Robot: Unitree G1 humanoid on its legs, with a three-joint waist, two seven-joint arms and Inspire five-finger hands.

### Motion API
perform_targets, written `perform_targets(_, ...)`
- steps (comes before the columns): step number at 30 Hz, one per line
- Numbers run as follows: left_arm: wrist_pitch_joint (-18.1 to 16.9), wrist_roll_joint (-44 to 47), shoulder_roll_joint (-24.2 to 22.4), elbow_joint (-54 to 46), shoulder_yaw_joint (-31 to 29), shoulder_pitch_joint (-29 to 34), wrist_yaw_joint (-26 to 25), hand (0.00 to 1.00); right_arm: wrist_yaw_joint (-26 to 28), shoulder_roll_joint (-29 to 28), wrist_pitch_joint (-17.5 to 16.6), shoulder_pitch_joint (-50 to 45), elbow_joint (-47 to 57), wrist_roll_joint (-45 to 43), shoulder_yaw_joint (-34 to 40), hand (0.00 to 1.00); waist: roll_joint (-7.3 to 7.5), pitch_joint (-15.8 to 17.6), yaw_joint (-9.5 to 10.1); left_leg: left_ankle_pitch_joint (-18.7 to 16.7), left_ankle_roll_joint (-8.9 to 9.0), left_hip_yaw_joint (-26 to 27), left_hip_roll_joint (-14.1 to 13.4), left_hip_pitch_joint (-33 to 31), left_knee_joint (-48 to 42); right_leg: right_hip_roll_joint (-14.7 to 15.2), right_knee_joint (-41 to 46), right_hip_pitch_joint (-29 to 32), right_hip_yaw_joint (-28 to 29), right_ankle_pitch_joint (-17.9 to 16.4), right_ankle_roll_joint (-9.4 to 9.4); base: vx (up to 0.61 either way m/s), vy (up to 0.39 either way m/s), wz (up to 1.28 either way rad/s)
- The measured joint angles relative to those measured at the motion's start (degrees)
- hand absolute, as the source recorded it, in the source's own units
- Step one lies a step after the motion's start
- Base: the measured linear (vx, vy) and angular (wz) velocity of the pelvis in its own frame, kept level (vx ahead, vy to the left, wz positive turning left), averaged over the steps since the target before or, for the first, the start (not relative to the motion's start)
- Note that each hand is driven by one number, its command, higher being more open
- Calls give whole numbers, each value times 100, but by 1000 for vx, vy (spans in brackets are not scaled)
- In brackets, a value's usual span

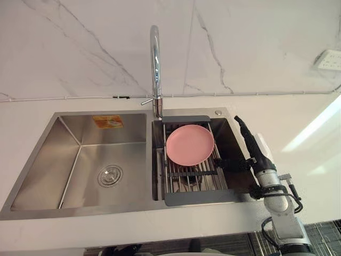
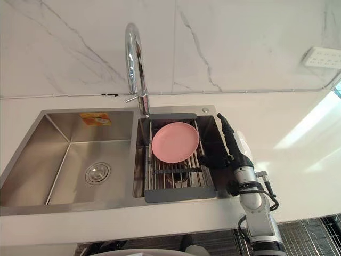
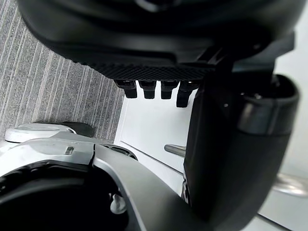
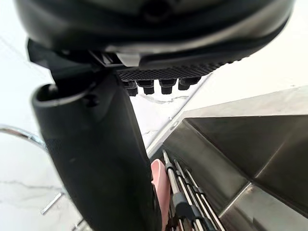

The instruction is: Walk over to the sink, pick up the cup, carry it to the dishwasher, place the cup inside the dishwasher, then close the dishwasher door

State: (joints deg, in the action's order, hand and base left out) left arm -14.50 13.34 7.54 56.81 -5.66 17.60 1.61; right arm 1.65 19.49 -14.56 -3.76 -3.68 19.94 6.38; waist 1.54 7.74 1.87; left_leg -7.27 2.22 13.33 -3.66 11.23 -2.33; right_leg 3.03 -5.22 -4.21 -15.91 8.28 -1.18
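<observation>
My right hand [image 1: 254, 152] hangs over the right rim of the sink's right basin [image 1: 234, 133], fingers straight and pointing toward the wall, thumb [image 4: 96, 159] reaching toward the dish rack [image 1: 200, 196]. It is open and holds nothing. A pink plate [image 1: 189, 144] lies on the rack's bars. Something pale shows under the bars [image 1: 186, 184]; I cannot tell what it is. My left hand [image 3: 231, 154] hangs low beside a white cabinet front, open and empty.
A steel double sink [image 1: 32, 160] is set in a white counter, with a drain [image 1: 110, 175] in the left basin. A tall curved faucet [image 1: 155, 64] stands behind the divider. A wall socket [image 1: 327, 58] sits at far right. A wire grid [image 1: 319, 234] shows below the counter's front edge.
</observation>
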Motion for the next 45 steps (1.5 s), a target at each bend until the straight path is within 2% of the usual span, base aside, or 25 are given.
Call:
perform_targets(17,94,-165,37,-76,-59,-45,3,100,69,247,-6,492,-689,908,-353,100,98,-31,55,15,-26,-195,62,-64,3,83,10,-20,-172,-18,-25,1,21,6)
perform_targets(45,100,-214,52,-150,-56,-35,94,100,-149,316,-180,803,-1164,1307,-610,100,127,-49,73,60,-94,-430,131,-75,4,157,24,-106,-368,-28,-47,-7,13,3)
